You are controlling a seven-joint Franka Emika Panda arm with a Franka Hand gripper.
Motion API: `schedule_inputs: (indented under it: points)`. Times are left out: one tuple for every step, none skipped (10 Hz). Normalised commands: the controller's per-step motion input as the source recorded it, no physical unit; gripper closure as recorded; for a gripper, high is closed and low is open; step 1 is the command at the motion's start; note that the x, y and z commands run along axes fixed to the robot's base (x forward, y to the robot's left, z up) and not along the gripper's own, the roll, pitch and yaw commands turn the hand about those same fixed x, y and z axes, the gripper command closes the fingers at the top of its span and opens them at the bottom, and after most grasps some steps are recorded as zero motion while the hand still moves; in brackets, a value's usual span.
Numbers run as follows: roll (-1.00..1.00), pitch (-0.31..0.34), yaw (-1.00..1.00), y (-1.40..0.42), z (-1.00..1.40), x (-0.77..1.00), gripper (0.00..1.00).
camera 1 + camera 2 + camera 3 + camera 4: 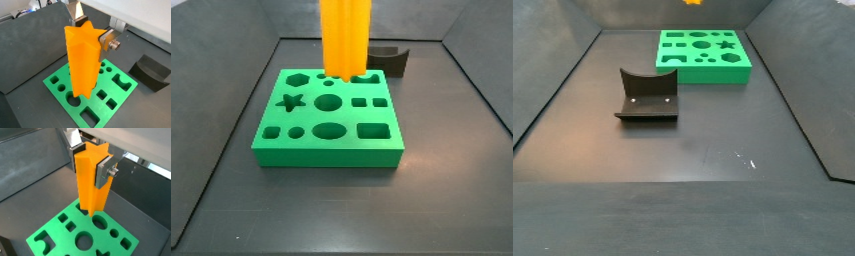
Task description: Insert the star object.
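Note:
The star object is a tall bright orange ridged peg and shows in both wrist views. My gripper is shut on its upper end, one silver finger on each side. The peg hangs upright above the green block, clear of it. In a side view its lower end lies over the block's far edge, beyond the star-shaped hole. In the other side view only the peg's tip shows at the top edge, above the green block with its star hole.
The fixture, a dark grey curved bracket, stands on the floor beside the green block, and also shows in a wrist view and a side view. Dark walls enclose the floor. The block has several other shaped holes.

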Motion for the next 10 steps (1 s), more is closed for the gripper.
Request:
schedule_inputs:
  points:
    - [0.06, -0.070, -0.14, 0.67, -0.92, -0.33, 1.00]
    - [0.06, -0.103, -0.09, 0.68, -0.84, -0.42, 1.00]
    - [0.07, -0.117, -0.07, 0.58, -0.70, -0.51, 1.00]
    - [0.08, -0.103, -0.04, 0.33, -0.51, -0.43, 1.00]
    - [0.04, -0.047, 0.00, 0.20, -0.39, -0.20, 1.00]
    - [0.05, -0.011, 0.00, 0.12, -0.34, -0.12, 1.00]
    - [0.09, -0.019, 0.00, 0.12, -0.33, -0.23, 1.00]
    - [0.07, -0.031, 0.00, 0.10, -0.28, -0.33, 1.00]
    - [0.07, -0.027, 0.00, 0.00, -0.23, -0.36, 1.00]
    - [0.00, -0.044, 0.00, 0.00, -0.18, -0.50, 1.00]
